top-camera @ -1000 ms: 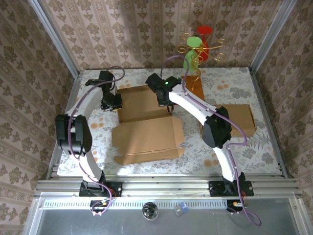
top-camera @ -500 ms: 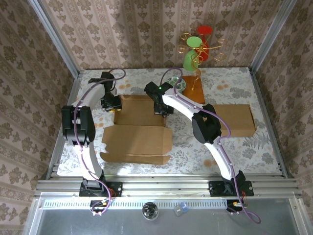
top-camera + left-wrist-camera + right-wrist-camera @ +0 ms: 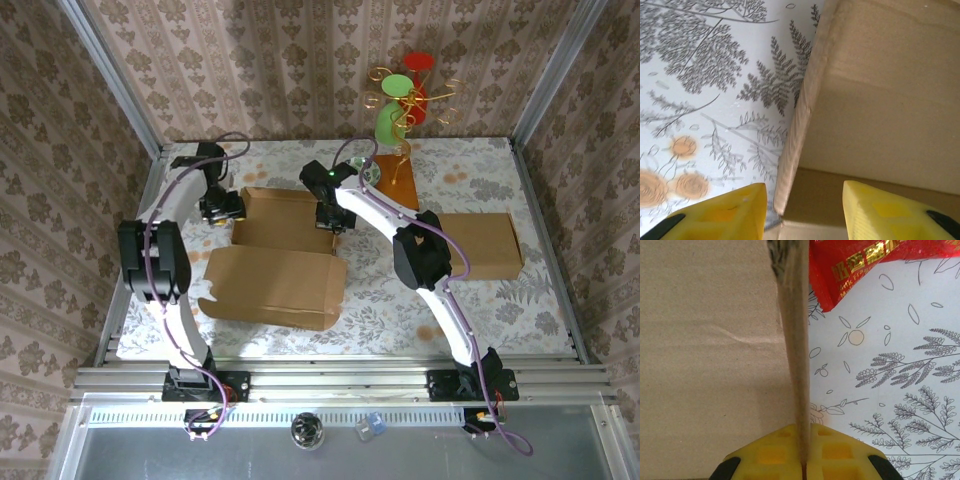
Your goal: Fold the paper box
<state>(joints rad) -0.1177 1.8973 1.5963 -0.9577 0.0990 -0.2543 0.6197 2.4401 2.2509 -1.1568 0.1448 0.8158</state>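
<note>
The paper box [image 3: 283, 220] is a brown cardboard blank in the middle of the table, with a big flap [image 3: 270, 285] spread toward the front. My right gripper [image 3: 331, 214] is shut on the box's right wall; in the right wrist view the thin cardboard edge [image 3: 794, 340] runs straight down between the closed yellow fingers [image 3: 804, 452]. My left gripper [image 3: 222, 207] stands open at the box's left wall. In the left wrist view the wall edge [image 3: 797, 125] sits between the spread fingers [image 3: 805, 210], nearer the left one, without touching either.
A second flat cardboard piece [image 3: 490, 245] lies on the right. A wire stand with red and green discs [image 3: 400, 105] rises from an orange base [image 3: 396, 180] at the back. A red packet [image 3: 865, 262] lies just beyond the box's right wall.
My left gripper has opened and let go of the box's left wall. The box and its front flap have shifted left, both arms moving with it.
</note>
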